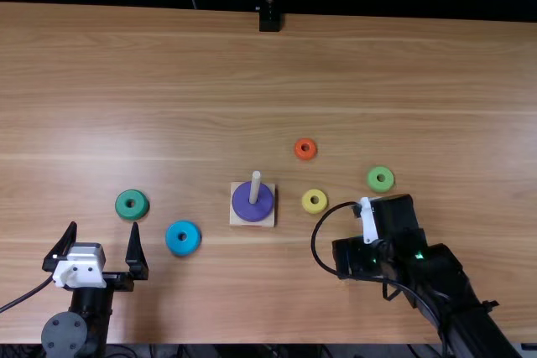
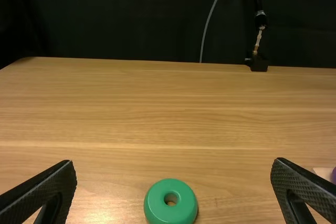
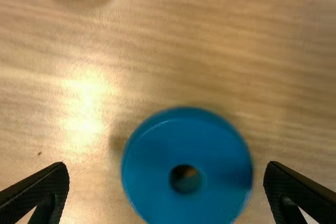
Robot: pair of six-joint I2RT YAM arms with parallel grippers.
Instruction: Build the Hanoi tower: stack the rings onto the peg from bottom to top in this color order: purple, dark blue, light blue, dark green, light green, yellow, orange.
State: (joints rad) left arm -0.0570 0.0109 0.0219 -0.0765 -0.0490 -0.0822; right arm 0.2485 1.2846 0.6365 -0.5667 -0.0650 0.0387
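Since the purple ring (image 1: 243, 201) already sits round the peg (image 1: 255, 182), the step in hand is, I judge, fetching the dark blue ring. From the left, the left tool (image 1: 104, 225) is spread wide and empty, just short of the dark green ring (image 1: 123, 204); it would do best to wait. The light blue ring (image 1: 172, 237) should stay on the desk (image 1: 168, 81) until dark blue is seated. At the peg's square base (image 1: 235, 221), the carried ring should arrive level, its hole centred over the tip before lowering and release. The yellow ring (image 1: 308, 200) wants care, being near the pick-up.

Farthest right, the right tool (image 3: 167, 165) is wide open, holding nothing, its fingers either side of the dark blue ring (image 3: 155, 192) on the desk. Straight lowering, then an even squeeze across the rim, should serve. The right arm (image 1: 457, 278) leans inward from the near edge, wrist bent down; the left arm (image 1: 96, 308) points forward, low.
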